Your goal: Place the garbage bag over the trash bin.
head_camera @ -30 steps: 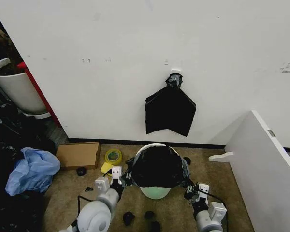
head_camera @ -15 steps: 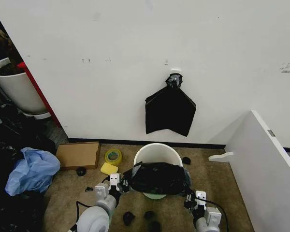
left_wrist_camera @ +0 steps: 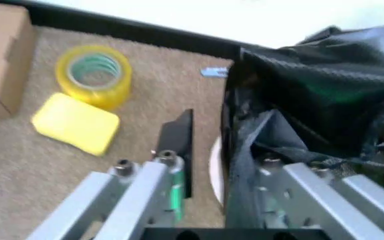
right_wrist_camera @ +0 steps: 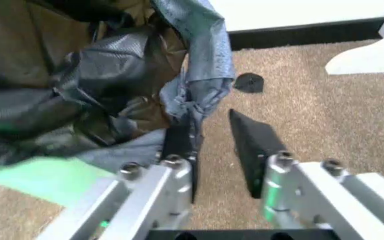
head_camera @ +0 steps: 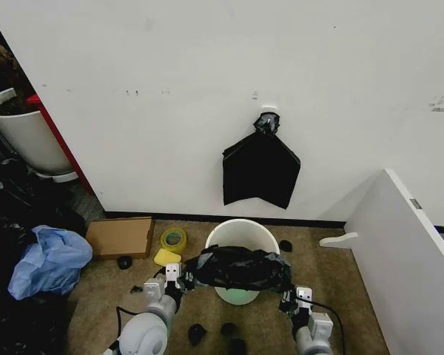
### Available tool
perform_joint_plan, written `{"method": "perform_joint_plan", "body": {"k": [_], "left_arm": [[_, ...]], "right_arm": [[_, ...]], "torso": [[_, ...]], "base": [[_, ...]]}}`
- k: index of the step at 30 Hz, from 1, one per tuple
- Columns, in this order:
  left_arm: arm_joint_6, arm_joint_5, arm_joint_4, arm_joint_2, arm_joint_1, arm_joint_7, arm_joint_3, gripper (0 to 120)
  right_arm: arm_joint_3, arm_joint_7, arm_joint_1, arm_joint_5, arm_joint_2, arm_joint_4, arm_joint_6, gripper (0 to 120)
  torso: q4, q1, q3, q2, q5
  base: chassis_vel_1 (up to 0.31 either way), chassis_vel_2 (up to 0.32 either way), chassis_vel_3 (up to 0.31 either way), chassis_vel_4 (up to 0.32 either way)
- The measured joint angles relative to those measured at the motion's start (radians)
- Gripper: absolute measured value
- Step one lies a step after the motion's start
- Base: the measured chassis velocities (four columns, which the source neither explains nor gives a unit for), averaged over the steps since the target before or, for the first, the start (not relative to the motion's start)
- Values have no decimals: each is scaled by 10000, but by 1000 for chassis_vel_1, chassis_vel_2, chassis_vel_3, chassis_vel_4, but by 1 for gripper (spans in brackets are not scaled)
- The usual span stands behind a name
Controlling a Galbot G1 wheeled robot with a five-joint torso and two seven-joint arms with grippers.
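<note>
On the carpet by the white wall [head_camera: 207,89], you have the trash bin [head_camera: 240,235], a round off-white bucket, standing with the far part of its rim bare. The garbage bag [head_camera: 237,268] hangs bunched across the near side of that rim, stretched between your two arms, and its mouth does not ring the bucket yet.

Your left end effector [head_camera: 179,279] sits at the bag's left edge; in the left wrist view [left_wrist_camera: 205,150] its fingers stand apart with film lying against one, so you are not pinching there. Your right end effector [head_camera: 288,297] is at the bag's right edge, also spread in its wrist view [right_wrist_camera: 212,145], the film draped by one finger.

I judge you should clamp both edges firmly first, then keep them wide and level so the hem clears the far rim.

Beside the bucket lie a yellow tape roll [head_camera: 173,239] and a yellow sponge [head_camera: 166,257].
</note>
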Motion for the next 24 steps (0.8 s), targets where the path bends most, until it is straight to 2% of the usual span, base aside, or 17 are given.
{"method": "perform_joint_plan", "body": {"k": [2,6,8,11,12,14,17,19,24], "left_arm": [[0,8,-16,10,13,4,-21,23],[-48,31,-546,176,407,122,-310,43],[-64,9,-626,189,462,163,-321,46],[-245,-149,-887,211,715,375,-349,59],[-517,-372,-1040,199,954,500,-401,72],[-618,-556,-1262,223,1182,630,-473,82],[-694,-806,-1488,309,1428,780,-543,89],[-730,-1246,-1685,429,1637,932,-607,95],[-737,-2013,-1569,539,1680,1006,-726,100]], "right_arm": [[10,-22,-35,-9,-9,5,42,22],[292,-624,-692,-115,-124,89,1117,43],[332,-738,-754,-103,-124,114,1281,45],[470,-1368,-1039,191,-132,287,1970,58],[607,-2118,-1335,407,-161,340,3027,73],[668,-2614,-1506,558,-187,377,3613,81],[691,-3098,-1622,691,-199,368,4130,88],[713,-3453,-1631,793,-211,247,4548,97],[779,-3361,-1432,1086,-214,-7,4513,100]], "torso": [[0,0,0,0,0],[-1,0,0,0,0],[-1,0,0,0,0],[0,0,-1,0,0],[-1,-1,0,0,-1],[-1,-1,-1,1,-1],[0,-1,-1,0,0],[0,-2,-1,0,-1],[1,-2,-1,0,1]], "base": [[0,0,0,0],[0,0,0,0],[0,0,0,0],[0,0,0,0],[0,0,0,0],[0,0,0,0],[0,0,0,0],[0,0,0,0],[0,0,0,0]]}}
